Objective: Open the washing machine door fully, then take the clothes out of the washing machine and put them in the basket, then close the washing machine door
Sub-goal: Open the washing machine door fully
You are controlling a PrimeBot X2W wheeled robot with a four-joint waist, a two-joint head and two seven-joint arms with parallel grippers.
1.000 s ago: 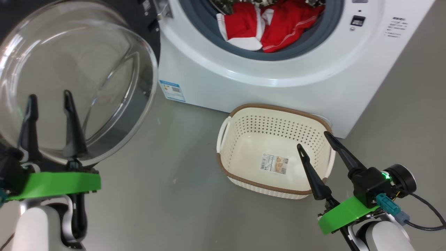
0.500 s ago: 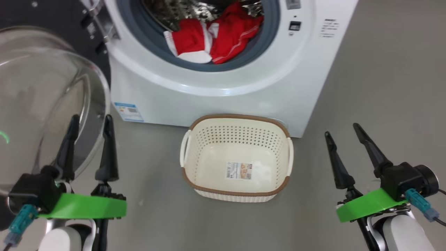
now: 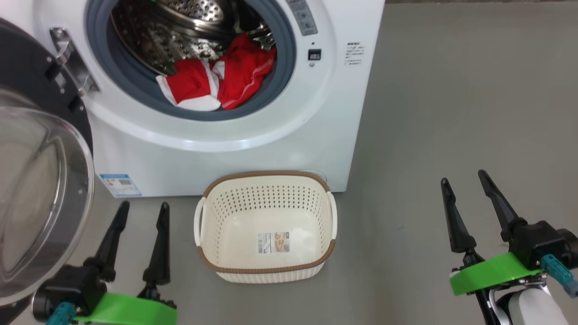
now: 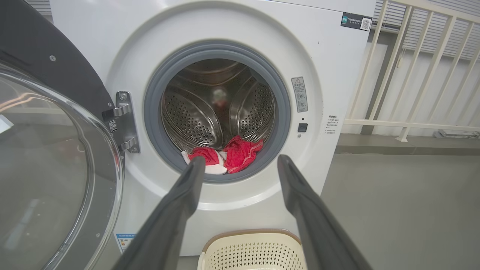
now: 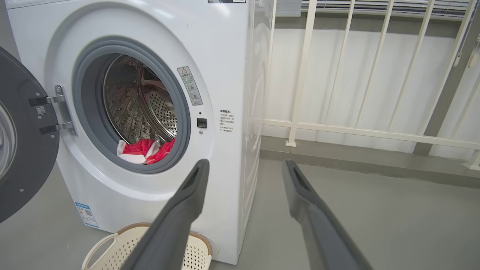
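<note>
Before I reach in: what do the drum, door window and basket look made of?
Drum: bare metal, likely stainless steel; shiny, perforated, reflective.
Door window: clear glass or hard plastic; see-through, glossy highlights.
Basket: moulded cream plastic, matte, regular holes; brown rim looks woven, probably moulded too.

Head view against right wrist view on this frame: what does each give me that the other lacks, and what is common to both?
Head view's extras: the left gripper, jaws open, and the paper label on the bare bottom of the basket.
Right wrist view's extras: the white railing, the wall behind it, and the side panel of the washing machine.
Common to both: the machine's front, the washing machine door swung open, the red clothes in the drum, the basket on the floor, and the right gripper, jaws open.
</note>
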